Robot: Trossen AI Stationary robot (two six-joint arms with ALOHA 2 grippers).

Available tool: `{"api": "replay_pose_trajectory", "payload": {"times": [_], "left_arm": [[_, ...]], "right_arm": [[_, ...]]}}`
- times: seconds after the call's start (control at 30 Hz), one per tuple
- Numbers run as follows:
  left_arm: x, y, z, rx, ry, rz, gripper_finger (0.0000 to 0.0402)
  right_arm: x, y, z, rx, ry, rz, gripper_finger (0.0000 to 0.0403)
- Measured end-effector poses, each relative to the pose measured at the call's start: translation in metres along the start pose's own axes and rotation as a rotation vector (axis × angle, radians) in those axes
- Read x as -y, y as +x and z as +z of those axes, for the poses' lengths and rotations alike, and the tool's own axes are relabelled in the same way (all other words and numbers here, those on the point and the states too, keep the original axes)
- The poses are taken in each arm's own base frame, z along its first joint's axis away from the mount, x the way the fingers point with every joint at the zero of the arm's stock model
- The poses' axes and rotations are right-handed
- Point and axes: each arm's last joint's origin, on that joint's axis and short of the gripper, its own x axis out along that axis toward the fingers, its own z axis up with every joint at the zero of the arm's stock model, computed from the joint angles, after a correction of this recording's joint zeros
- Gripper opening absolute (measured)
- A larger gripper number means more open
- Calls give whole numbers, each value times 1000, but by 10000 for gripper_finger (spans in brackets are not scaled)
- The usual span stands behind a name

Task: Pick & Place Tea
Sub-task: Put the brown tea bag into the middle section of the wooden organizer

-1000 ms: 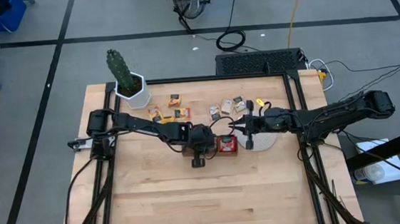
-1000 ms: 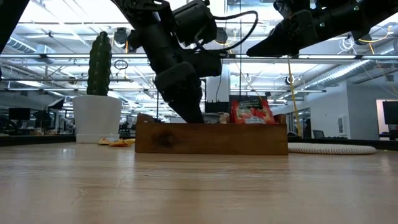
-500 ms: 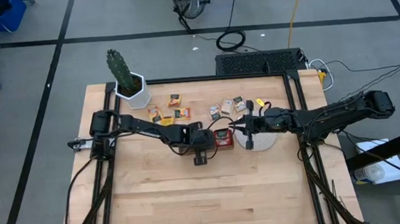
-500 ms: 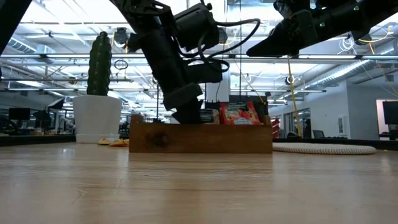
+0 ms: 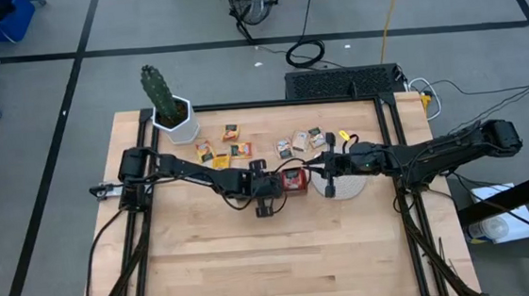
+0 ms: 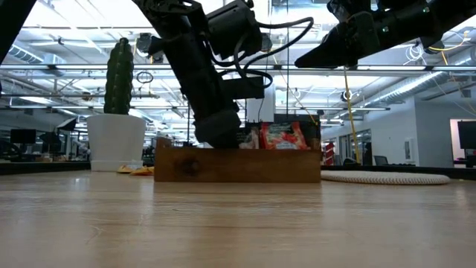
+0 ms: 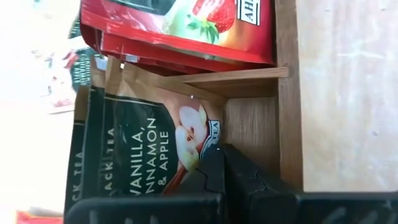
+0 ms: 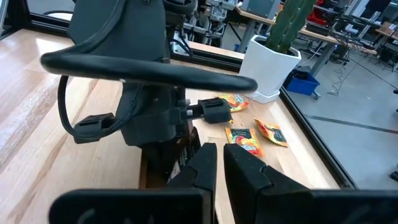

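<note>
My left tool (image 5: 269, 187) is down in the tray (image 6: 238, 165) mid-worktop, fingers nearly closed on a tan sachet (image 7: 155, 149). I'd seat it flat beside the red ones (image 7: 186, 28). Right tool (image 5: 315, 169) waits near the disc (image 5: 351, 187), nearly closed, empty.

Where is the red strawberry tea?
In the high view, the red tea sachets stand in the wooden tray at mid-table, between the left gripper and the whitish disc, in the compartment beside the vanilla-apple sachet.
</note>
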Motion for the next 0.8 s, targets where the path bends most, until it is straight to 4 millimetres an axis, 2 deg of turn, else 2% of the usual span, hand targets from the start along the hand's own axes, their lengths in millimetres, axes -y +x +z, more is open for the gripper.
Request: {"api": "replay_pose_trajectory", "payload": {"times": [0.3, 0.6, 0.8], "left_arm": [[0, -1, 0, 1, 3, 57, 2], [9, -4, 1, 13, 27, 41, 30], [13, -12, 14, 55, 42, 30, 27]], "right_arm": [[0, 0, 0, 0, 1, 0, 18], [0, 0, 0, 0, 1, 0, 18], [0, 0, 0, 0, 1, 0, 18]]}}
